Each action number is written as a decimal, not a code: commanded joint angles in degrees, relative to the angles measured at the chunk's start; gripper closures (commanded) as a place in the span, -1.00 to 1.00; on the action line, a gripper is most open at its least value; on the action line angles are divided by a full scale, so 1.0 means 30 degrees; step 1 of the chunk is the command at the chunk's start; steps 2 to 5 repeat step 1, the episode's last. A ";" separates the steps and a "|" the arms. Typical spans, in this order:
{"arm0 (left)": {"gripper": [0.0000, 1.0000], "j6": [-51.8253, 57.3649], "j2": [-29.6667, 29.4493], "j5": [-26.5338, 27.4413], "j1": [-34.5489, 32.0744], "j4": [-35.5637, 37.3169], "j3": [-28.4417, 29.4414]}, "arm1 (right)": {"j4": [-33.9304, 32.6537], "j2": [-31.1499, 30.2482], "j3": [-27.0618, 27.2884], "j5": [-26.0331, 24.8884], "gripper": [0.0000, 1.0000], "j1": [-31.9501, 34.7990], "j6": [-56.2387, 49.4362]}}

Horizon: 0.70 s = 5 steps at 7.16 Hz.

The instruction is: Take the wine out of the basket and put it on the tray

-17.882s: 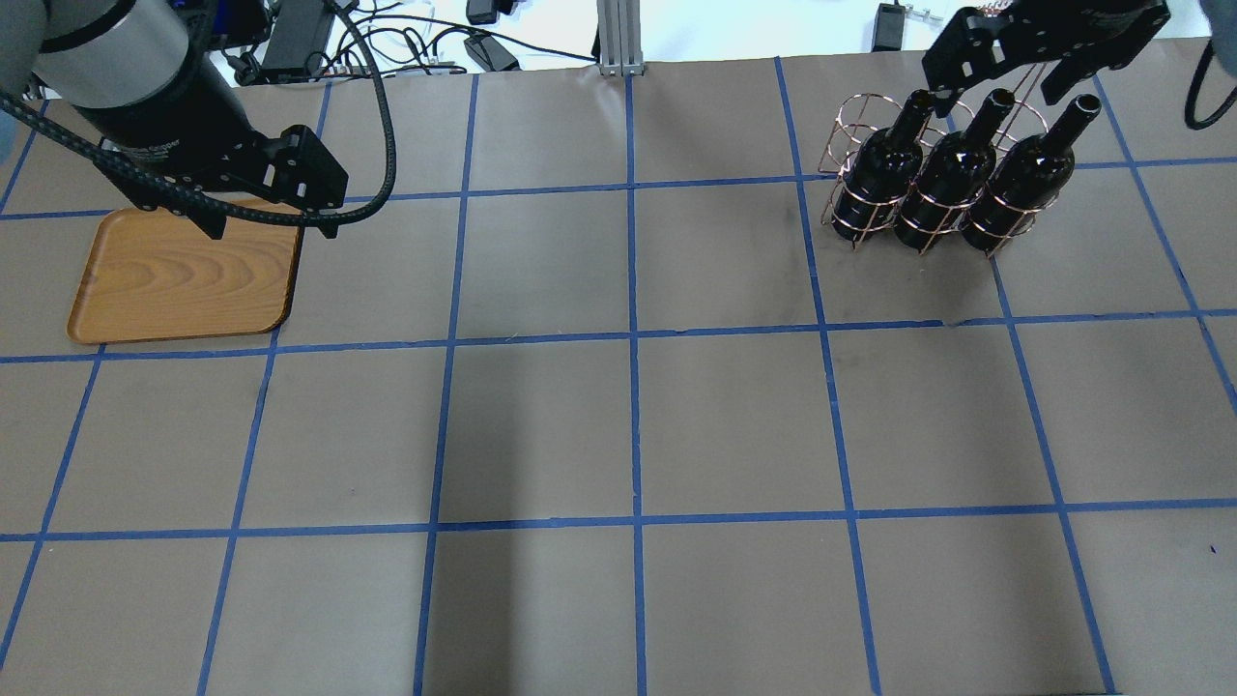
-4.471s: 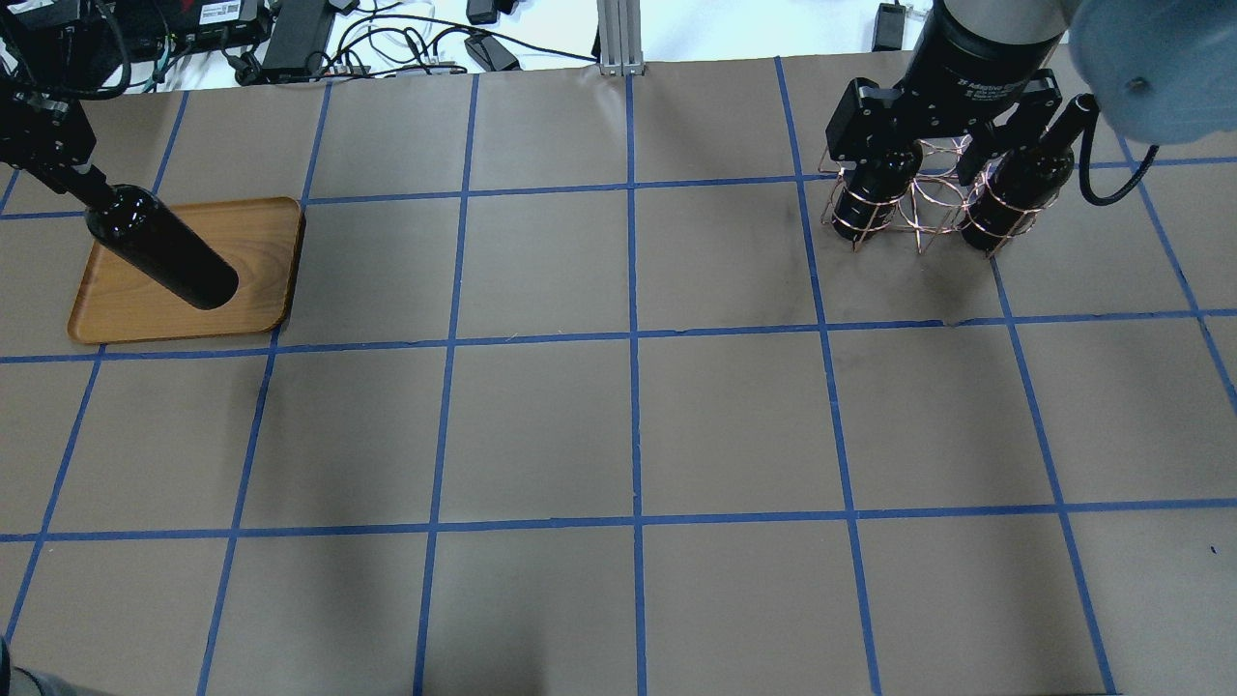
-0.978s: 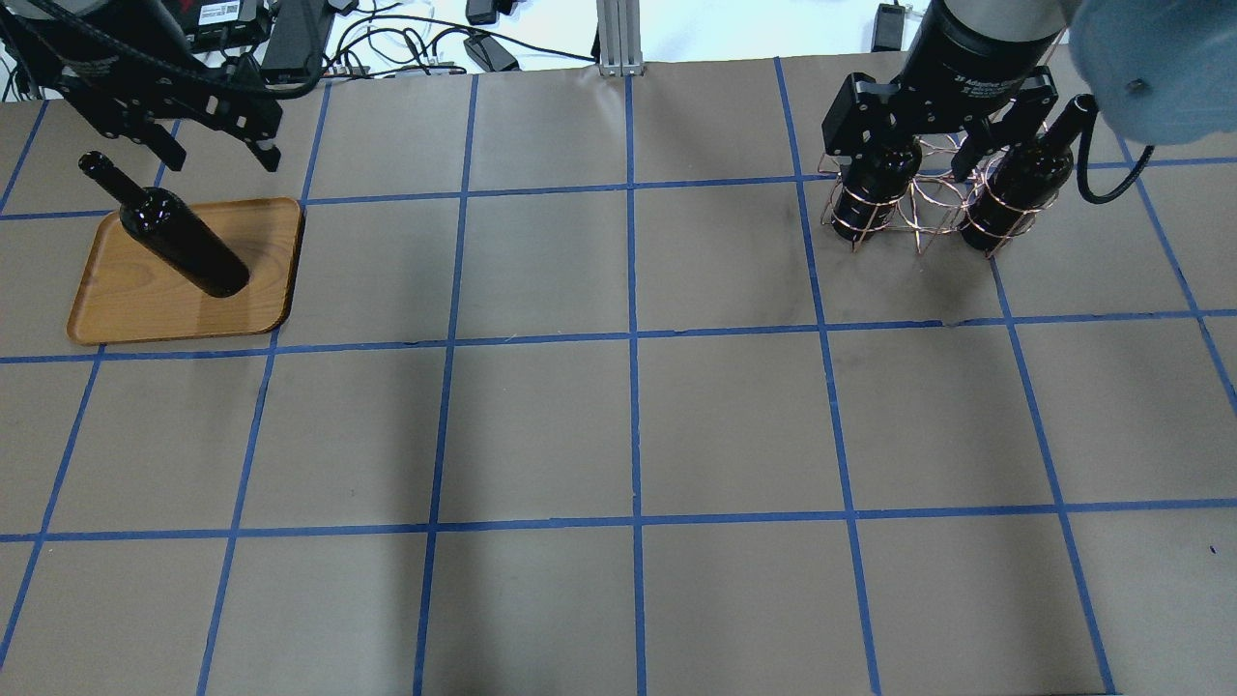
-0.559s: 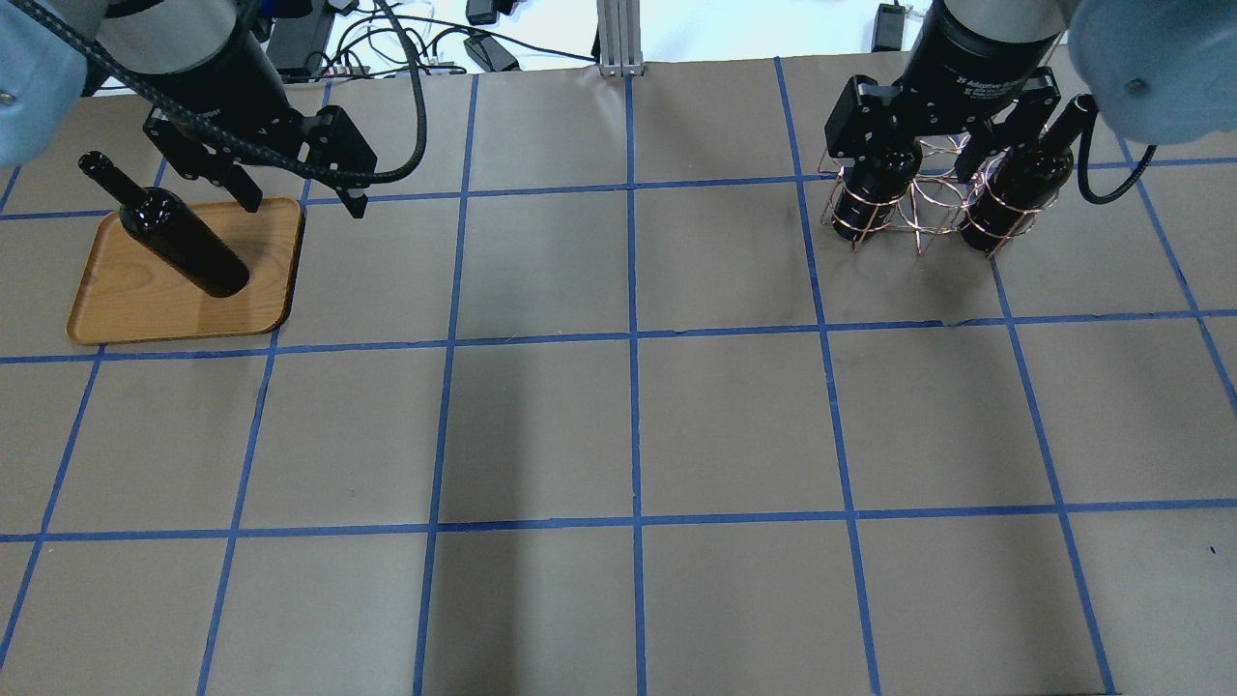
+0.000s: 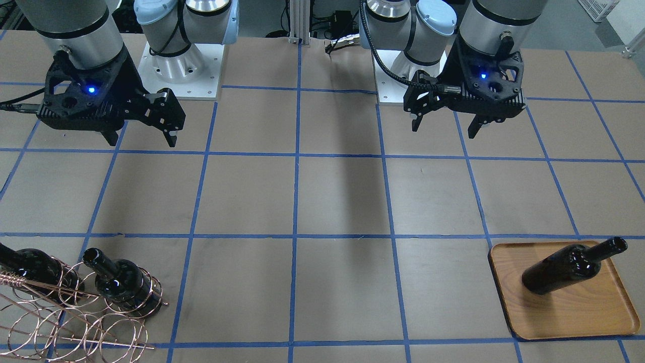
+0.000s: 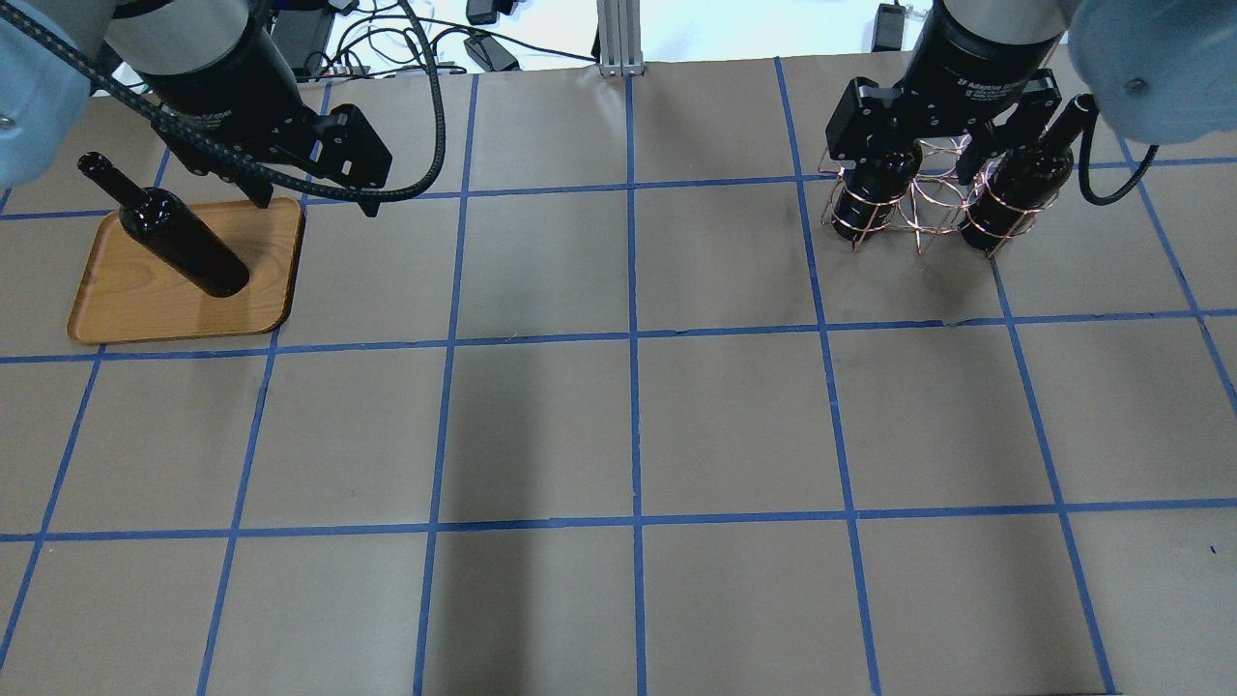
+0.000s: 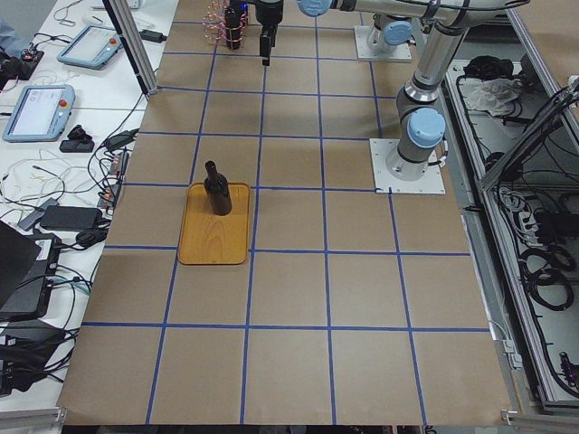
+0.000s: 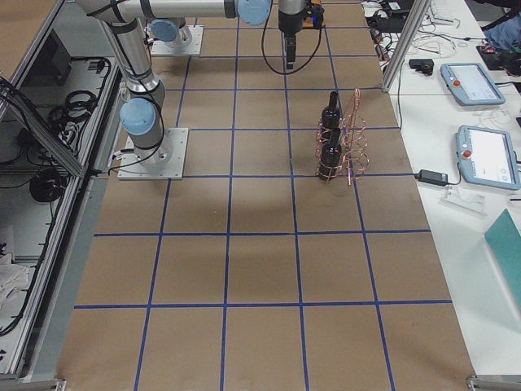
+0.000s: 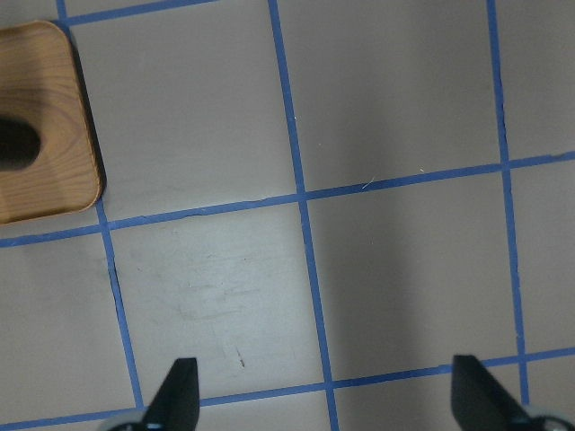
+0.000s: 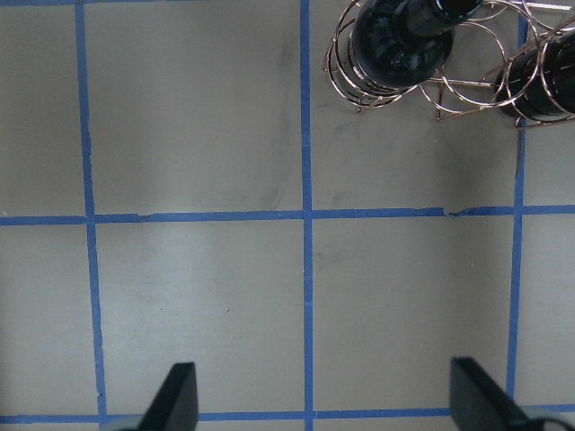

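One wine bottle (image 6: 184,246) stands upright on the wooden tray (image 6: 126,314) at the far left; it also shows in the front view (image 5: 567,268) on the tray (image 5: 579,315). My left gripper (image 6: 317,201) is open and empty, raised just right of the tray, also in the front view (image 5: 443,128). The copper wire basket (image 6: 918,205) at the far right holds two bottles (image 6: 870,188) (image 6: 1024,174), with its middle slot empty. My right gripper (image 6: 933,135) is open and empty, high above the table on the robot's side of the basket (image 10: 467,85).
Blue tape lines divide the brown table into squares. Cables and power bricks (image 6: 387,39) and an aluminium post (image 6: 618,39) lie beyond the far edge. Teach pendants (image 8: 480,81) sit on a side table past the basket.
My left arm set the bottle on the tray, let go, and has moved right, away from the bottle, with its gripper open. The right arm has moved a little.
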 commanded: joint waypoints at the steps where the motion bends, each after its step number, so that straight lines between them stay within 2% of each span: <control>1: -1.00 -0.0002 0.0085 -0.0008 -0.0026 -0.0003 -0.0027 | 0.0052 -0.0001 0.0001 -0.0047 -1.00 -0.0040 -0.0011; 5: -1.00 -0.0002 0.0085 -0.0008 -0.0026 -0.0003 -0.0027 | 0.0052 -0.0001 0.0001 -0.0047 -1.00 -0.0040 -0.0011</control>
